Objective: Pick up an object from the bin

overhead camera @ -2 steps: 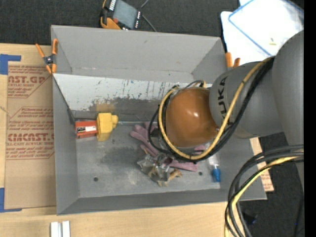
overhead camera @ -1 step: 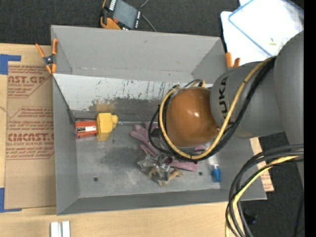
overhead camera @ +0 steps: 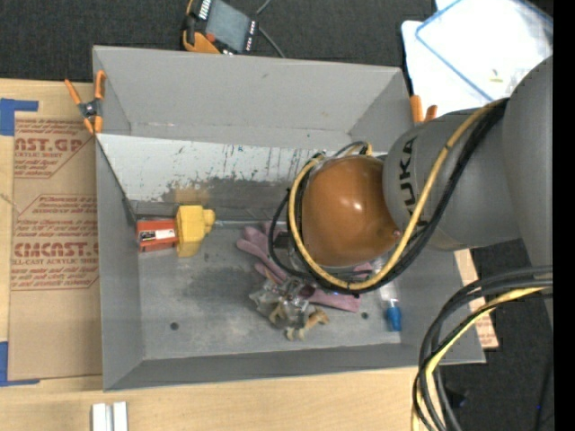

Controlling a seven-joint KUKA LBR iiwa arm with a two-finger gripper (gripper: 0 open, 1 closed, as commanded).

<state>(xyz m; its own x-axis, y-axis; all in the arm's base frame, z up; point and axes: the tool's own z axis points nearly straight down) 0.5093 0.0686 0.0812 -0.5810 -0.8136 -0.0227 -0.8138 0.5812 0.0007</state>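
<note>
The grey metal bin [overhead camera: 193,326] and what lies on its floor

We see a scuffed, stained floor between sloping walls. Well away from the gripper [overhead camera: 287,311], toward the view's left and close to the back wall, a yellow block [overhead camera: 192,227] lies on the floor. It touches a small red box [overhead camera: 155,235], which is on the side farther from the gripper. Pale purple strips [overhead camera: 259,245] lie in a loose heap close around the gripper, behind it and to both its sides. On the view's right of the gripper, near but apart from it, we see a small blue piece [overhead camera: 393,317] with a clear end. A dark stain marks the floor between the gripper and the yellow block.
</note>
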